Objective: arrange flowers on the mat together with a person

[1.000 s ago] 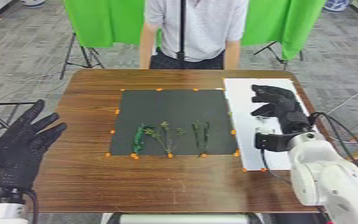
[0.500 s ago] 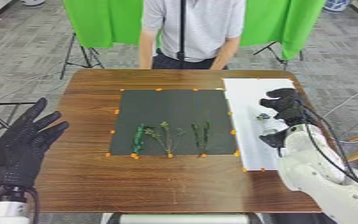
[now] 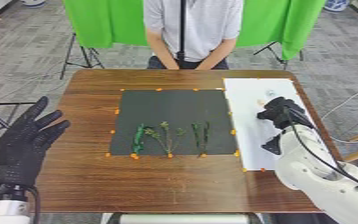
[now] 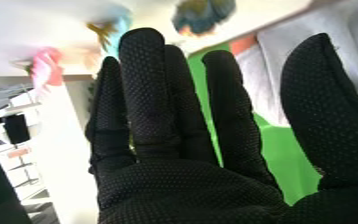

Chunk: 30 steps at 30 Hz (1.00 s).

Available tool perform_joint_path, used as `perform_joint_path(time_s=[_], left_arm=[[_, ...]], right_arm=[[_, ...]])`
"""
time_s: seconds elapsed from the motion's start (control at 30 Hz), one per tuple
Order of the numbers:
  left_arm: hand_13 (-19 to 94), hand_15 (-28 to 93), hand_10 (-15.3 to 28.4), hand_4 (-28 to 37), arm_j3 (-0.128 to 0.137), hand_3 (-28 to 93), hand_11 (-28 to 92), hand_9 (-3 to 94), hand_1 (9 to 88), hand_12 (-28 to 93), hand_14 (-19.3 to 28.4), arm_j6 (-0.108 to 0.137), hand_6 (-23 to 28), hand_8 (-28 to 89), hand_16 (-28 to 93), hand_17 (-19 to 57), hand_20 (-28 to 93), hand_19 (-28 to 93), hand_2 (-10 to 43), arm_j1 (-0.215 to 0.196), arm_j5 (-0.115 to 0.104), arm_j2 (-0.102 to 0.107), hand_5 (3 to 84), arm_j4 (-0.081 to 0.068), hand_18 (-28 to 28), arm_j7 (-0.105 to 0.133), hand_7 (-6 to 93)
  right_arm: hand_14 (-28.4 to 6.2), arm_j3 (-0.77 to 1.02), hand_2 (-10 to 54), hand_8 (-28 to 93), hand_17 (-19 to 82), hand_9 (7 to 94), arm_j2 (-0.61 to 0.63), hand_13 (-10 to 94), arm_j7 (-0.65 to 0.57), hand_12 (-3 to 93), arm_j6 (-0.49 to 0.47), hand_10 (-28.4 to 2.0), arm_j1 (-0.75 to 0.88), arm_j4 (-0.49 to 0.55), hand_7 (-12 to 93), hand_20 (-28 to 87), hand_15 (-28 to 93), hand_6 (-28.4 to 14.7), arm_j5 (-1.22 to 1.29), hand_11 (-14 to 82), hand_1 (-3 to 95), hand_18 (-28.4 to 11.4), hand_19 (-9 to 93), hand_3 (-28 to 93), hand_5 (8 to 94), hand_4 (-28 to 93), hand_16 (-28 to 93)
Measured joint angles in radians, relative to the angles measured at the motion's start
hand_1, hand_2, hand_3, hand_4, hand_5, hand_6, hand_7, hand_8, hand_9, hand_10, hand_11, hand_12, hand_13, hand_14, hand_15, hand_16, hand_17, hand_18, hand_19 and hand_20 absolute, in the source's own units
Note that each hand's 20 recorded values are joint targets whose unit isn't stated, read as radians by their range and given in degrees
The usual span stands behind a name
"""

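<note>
While our right hand point(image 3: 280, 110) is over the white sheet point(image 3: 251, 145) on the right, we see its fingers straight and its thumb well apart from them in the wrist view: wide. Our left hand point(image 3: 20, 145) is at the left side of the table point(image 3: 158, 187), also wide, fingers spread.

Stems: on the near half of the dark grey mat point(image 3: 171, 107), tops pointing to the far side. We have, left to right:
- leafy sprig point(image 3: 138, 139), dense, deep green, narrow
- branched stem point(image 3: 166, 137), thin, forked, small yellowish-green tufts at the tips
- two slim green stems point(image 3: 200, 137), side by side, nearly straight, small leaves along them

Flowers: the head view gives us a small pale one point(image 3: 270, 93) on the far part of the sheet, detail too small to read. In the wrist view we get a pink flower point(image 4: 47, 67), a light blue flower point(image 4: 115, 27) with a yellow-brown part, and a dark blue-green flower point(image 4: 202, 16), all blurred.

Orange tape point(image 3: 159, 89) dots the mat's edges. Sheet is just beside the mat. Green cloth point(image 3: 100, 27) hangs beyond the table's far edge.
</note>
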State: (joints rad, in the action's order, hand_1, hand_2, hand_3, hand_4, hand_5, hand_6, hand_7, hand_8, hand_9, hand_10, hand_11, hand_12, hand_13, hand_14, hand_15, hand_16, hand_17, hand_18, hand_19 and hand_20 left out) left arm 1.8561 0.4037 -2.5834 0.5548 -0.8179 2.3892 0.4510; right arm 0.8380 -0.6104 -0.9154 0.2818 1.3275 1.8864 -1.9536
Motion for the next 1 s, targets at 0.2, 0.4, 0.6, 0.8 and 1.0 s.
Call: perform_joint_path(time_s=[0.2,0.4,0.6,0.8,1.0], left_arm=[[22,48,15.6,-26.0,-0.002,75,20,30.6,21.6,13,21.9,0.0,4.2,-9,-5,-9.6,18,41,7.6,0.001,0.0,0.0,31.1,-0.001,19.7,0.004,11.6],[22,48,15.6,-26.0,-0.005,75,20,30.6,21.7,13,22.0,-0.001,4.3,-9,-5,-9.6,18,40,7.6,0.001,0.0,0.0,31.1,-0.001,19.6,0.008,11.7],[22,48,15.6,-26.0,-0.005,75,20,30.6,21.8,13,21.9,-0.001,4.3,-9,-5,-9.7,18,40,7.6,0.001,0.0,0.0,31.1,-0.002,19.6,0.009,11.7],[22,48,15.6,-26.0,-0.005,75,21,30.6,21.7,13,22.0,-0.001,4.3,-9,-5,-9.6,18,40,7.5,0.001,-0.002,0.0,31.1,-0.002,19.6,0.011,11.7],[22,48,15.7,-26.1,0.001,75,21,30.6,21.8,13,21.9,-0.001,4.4,-9,-5,-9.7,18,40,7.6,-0.005,-0.006,0.004,31.1,0.0,19.6,0.021,11.6]], right_arm=[[-13.5,-0.064,-6.0,-12,17,57.8,-0.01,57,-0.028,16.4,-0.073,-16.4,-0.068,-0.051,16,15,69,1.2,-0.002,21.6,34.4,-20.2,72,77,53.9,-25,10],[-11.7,-0.122,-9.2,-13,17,63.8,-0.019,60,-0.04,16.1,-0.099,-13.3,-0.128,-0.084,17,14,66,3.2,-0.009,22.5,39.4,-19.9,71,76,61.1,-27,11],[-7.8,-0.25,-9.5,-4,20,75.4,-0.02,67,-0.055,21.2,-0.13,-9.5,-0.208,-0.113,20,13,60,3.8,-0.088,19.5,51.6,-18.7,72,65,73.1,-28,16],[-2.3,-0.311,-9.5,0,24,90.9,-0.03,76,-0.074,34.2,-0.126,-5.5,-0.245,-0.131,23,12,51,5.4,-0.159,8.1,58.9,-17.0,74,59,82.9,-28,27],[-1.1,-0.319,-9.5,0,25,93.3,-0.036,80,-0.088,34.4,-0.078,-4.3,-0.239,-0.139,22,12,50,5.3,-0.181,9.8,60.0,-16.3,75,60,85.0,-28,29]])
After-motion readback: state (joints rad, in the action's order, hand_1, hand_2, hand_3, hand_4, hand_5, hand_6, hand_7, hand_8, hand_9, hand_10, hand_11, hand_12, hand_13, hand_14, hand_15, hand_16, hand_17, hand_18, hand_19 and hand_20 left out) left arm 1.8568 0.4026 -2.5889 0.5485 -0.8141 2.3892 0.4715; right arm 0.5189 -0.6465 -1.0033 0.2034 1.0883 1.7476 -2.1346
